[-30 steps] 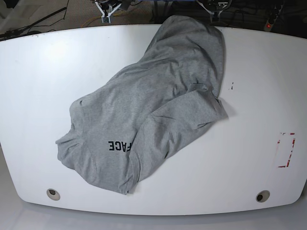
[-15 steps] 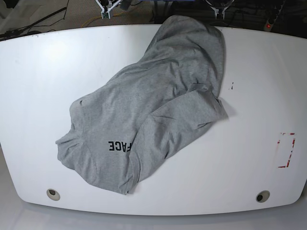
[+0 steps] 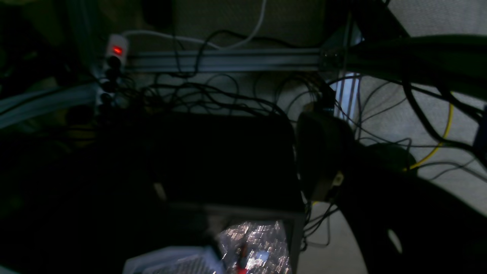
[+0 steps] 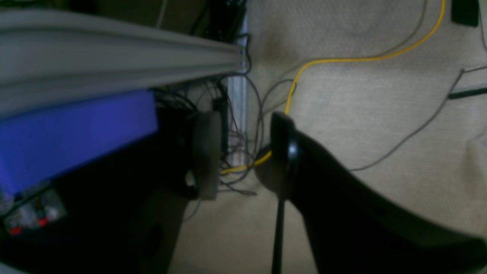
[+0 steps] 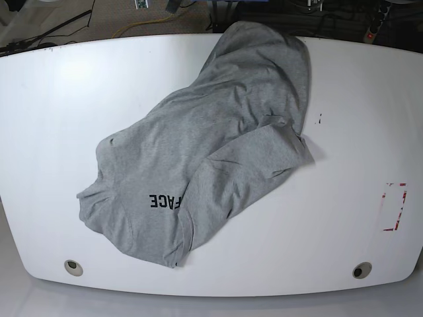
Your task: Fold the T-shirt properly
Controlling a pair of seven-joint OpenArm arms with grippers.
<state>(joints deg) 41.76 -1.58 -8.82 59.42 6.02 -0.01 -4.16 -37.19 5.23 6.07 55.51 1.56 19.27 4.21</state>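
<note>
While the T-shirt [image 5: 205, 152] lies crumpled mid-table [image 5: 53, 119] overhanging the far edge, the right gripper [image 4: 245, 152] is partly closed and empty off-table; left gripper's state unclear

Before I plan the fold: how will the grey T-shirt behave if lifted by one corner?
The T-shirt lies crumpled in soft overlapping folds, so it is probably floppy and would drape rather than hold shape. It looks thin, so likely light. On the smooth white table, the trailing cloth may slide along.
</note>
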